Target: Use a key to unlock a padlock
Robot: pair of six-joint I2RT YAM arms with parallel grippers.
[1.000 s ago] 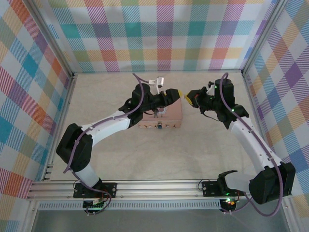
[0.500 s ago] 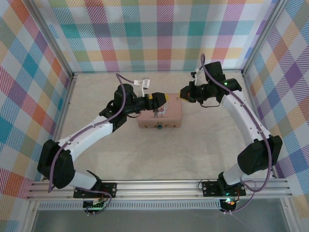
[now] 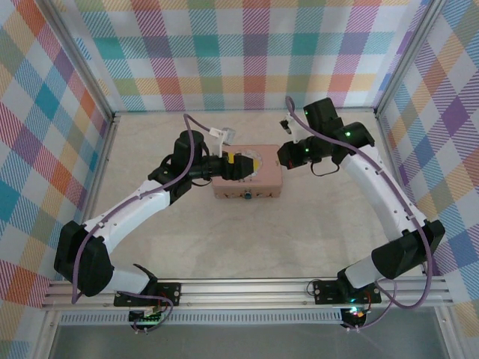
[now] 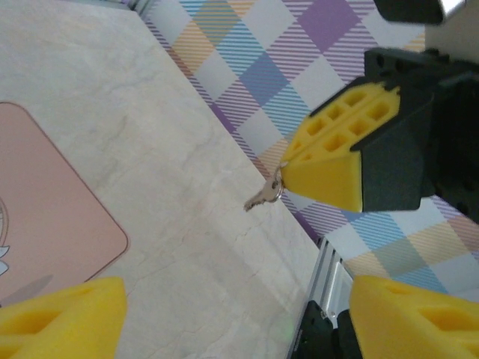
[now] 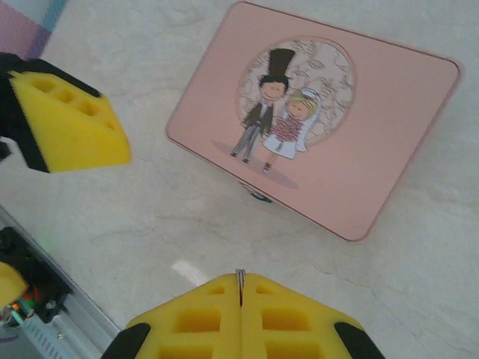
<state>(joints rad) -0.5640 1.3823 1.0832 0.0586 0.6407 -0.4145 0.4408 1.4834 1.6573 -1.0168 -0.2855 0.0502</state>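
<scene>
Where room is left: the pale table (image 3: 187, 247) lies bare on the near side of the pink tin (image 5: 389, 142) and out to both sides; plaid walls (image 3: 247, 52) close off the left, far and right edges, and a metal rail (image 3: 247, 292) runs along the near edge.
Things around: the tin sits near mid-table toward the far wall, its lid showing a picture of a bride and groom.
In the way: both arms reach in toward the tin, one from each side, with their ends near each other above it.
Left gripper (image 4: 236, 320): it hovers over the left part of the tin lid, its yellow pads spread wide with nothing between them.
Right gripper (image 5: 239, 299): it is at the tin's far right corner, its pads pressed together on a thin sliver of metal.
Key (image 4: 262, 197): it dangles from the tip of the right gripper's closed pads, above bare table just beyond the tin's edge and facing the left gripper's gap.
Padlock (image 5: 258, 196): it hangs at the middle of the tin's near side wall, touching the tin and clear of both grippers.
</scene>
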